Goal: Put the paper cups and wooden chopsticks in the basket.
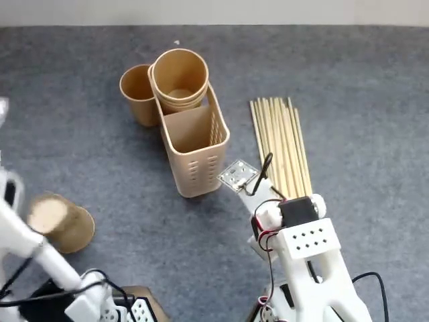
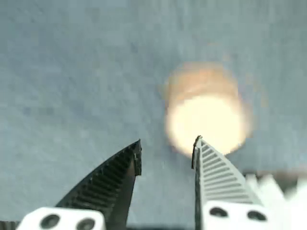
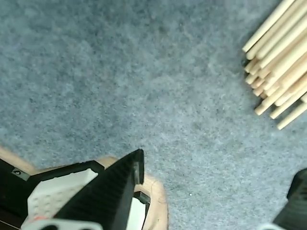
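Observation:
A tan slotted basket (image 1: 194,151) stands mid-table, with stacked paper cups (image 1: 179,79) in its far compartment. Another paper cup (image 1: 138,94) stands upright against the basket's far left side. A third cup (image 1: 62,223) sits apart at the left; in the left wrist view this cup (image 2: 206,110) lies just beyond my open left gripper (image 2: 168,153). A bundle of wooden chopsticks (image 1: 281,144) lies right of the basket. My right gripper (image 1: 251,173) hovers open between the basket's near end and the chopsticks' (image 3: 278,62) near ends, holding nothing (image 3: 218,165).
Grey carpet covers the table. The left arm (image 1: 27,245) rises along the left edge, next to the lone cup. The edge of a wooden base shows behind one right finger in the right wrist view. Cables trail at the front.

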Robot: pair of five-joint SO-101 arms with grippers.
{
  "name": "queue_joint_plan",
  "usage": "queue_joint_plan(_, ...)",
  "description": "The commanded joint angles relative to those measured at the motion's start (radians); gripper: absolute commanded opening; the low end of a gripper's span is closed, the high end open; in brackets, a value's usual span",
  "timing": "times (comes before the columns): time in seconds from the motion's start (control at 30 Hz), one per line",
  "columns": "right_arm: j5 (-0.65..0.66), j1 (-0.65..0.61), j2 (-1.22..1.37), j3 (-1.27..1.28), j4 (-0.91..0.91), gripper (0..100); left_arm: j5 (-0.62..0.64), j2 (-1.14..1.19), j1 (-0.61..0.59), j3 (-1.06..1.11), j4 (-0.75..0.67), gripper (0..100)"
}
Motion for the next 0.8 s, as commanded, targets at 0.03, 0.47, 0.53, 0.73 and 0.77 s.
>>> queue_joint_plan(0.03,0.011,0.010,0.004,-0.004,-0.008,44.0,-0.301,-0.047,-0.259,0.291,-0.097,19)
queue_joint_plan(0.47,-0.015,0.010,0.004,-0.004,-0.001,44.0,0.020,-0.068,0.084,0.467,-0.413,19)
queue_joint_plan(0.53,-0.015,0.010,0.004,-0.004,-0.001,44.0,0.100,-0.064,0.168,0.384,-0.413,19)
queue_joint_plan(0.73,-0.015,0.010,0.004,-0.004,-0.001,44.0,0.242,-0.059,0.344,0.154,-0.413,19)
queue_joint_plan(0.77,-0.015,0.010,0.004,-0.004,-0.001,44.0,0.249,-0.059,0.354,0.127,-0.411,19)
